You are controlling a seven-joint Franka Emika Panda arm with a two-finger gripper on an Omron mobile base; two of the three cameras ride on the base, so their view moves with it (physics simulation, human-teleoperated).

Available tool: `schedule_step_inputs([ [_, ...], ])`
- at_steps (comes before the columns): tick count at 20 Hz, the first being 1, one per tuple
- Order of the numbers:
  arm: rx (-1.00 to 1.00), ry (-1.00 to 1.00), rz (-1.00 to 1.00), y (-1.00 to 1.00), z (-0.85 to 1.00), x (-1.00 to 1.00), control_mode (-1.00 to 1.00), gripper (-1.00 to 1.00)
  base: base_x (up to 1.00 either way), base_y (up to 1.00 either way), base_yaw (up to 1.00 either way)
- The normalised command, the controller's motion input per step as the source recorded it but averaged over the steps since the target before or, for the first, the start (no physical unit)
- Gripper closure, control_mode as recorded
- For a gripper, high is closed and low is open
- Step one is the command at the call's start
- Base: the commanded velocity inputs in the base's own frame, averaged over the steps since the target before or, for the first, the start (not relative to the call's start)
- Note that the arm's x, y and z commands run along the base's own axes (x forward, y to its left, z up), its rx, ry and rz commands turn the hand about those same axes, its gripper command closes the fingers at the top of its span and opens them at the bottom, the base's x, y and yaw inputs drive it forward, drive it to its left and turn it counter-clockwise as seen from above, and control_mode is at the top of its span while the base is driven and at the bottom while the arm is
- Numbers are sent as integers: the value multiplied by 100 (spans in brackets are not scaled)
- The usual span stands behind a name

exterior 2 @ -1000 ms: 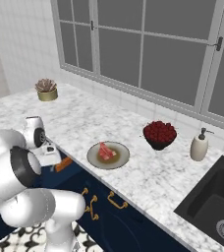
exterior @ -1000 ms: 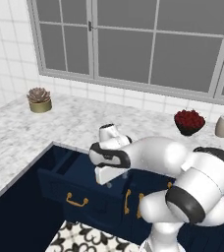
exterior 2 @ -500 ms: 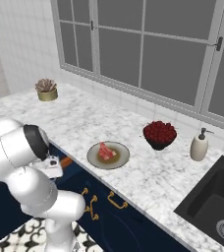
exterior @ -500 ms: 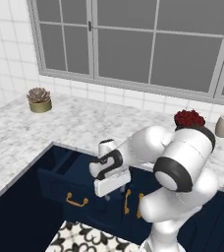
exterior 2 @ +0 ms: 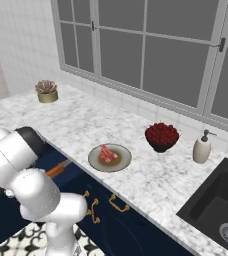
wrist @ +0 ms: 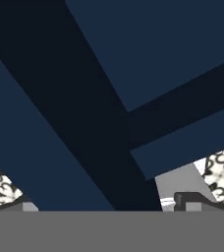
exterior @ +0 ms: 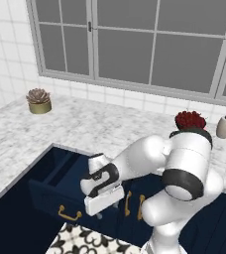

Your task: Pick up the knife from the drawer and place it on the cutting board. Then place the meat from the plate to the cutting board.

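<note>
While arm bends low: white two-finger gripper [exterior: 101, 212] hangs at the front of the pulled-out deep navy-blue drawer with brass bail handle [exterior: 50, 188], above the patterned floor tiles [exterior: 87, 241].
Jaws: released, spread wide, nothing between them; dark fingertips [wrist: 195, 201] show against navy panels.
Knife: small knife with orange-brown handle and grey blade [exterior 2: 57, 169] lies in the drawer, just below the counter's front edge, partly hidden by the arm.
Meat: red-pink marbled steak slab [exterior 2: 105, 154] on the round beige-grey plate [exterior 2: 122, 161], near the front edge of the white marble counter [exterior 2: 86, 122].
Bowl: dark bowl of red berries [exterior 2: 162, 137], beside the plate toward the back.
Soap: beige dispenser bottle [exterior 2: 202, 148], next to the dark sink [exterior 2: 218, 210].
Plant: potted succulent [exterior: 38, 100], back left of counter.
</note>
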Motion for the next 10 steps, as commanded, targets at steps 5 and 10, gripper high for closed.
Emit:
schedule_step_inputs([
  [5,0,-1,14,97,15,-100,-100,-100,0,0,0],
  [10,-3,-4,5,72,78,-79,-100,-100,0,0,0],
])
